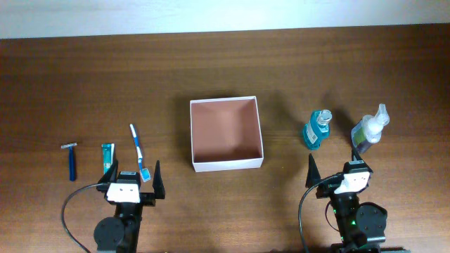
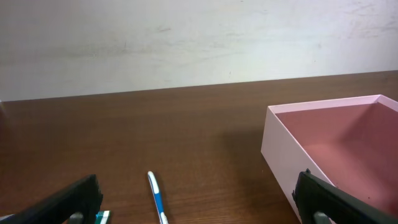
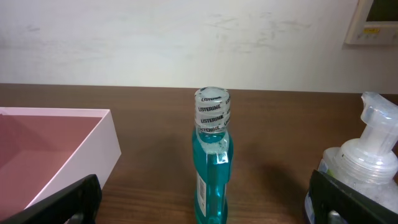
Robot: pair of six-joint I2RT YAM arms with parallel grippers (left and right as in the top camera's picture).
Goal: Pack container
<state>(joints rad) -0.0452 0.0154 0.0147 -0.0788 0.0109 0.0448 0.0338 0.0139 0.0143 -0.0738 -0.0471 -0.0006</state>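
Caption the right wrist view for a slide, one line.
Open right gripper faces an upright teal mouthwash bottle, between a white-walled, reddish-brown cardboard box and a clear pump bottle.

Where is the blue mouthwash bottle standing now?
In the overhead view, the mouthwash bottle stands on the right side, between the container and the pump bottle.

Matt cardboard container (image 1: 226, 163), clear glossy plastic mouthwash bottle (image 3: 211, 168), smooth wood-grain table (image 1: 105, 77).

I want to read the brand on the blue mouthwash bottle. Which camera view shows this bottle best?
The right wrist view: the mouthwash bottle stands close and upright, and LISTERINE is readable on its cap. The overhead view shows it small, from above, right of the container. The left wrist view does not show it.
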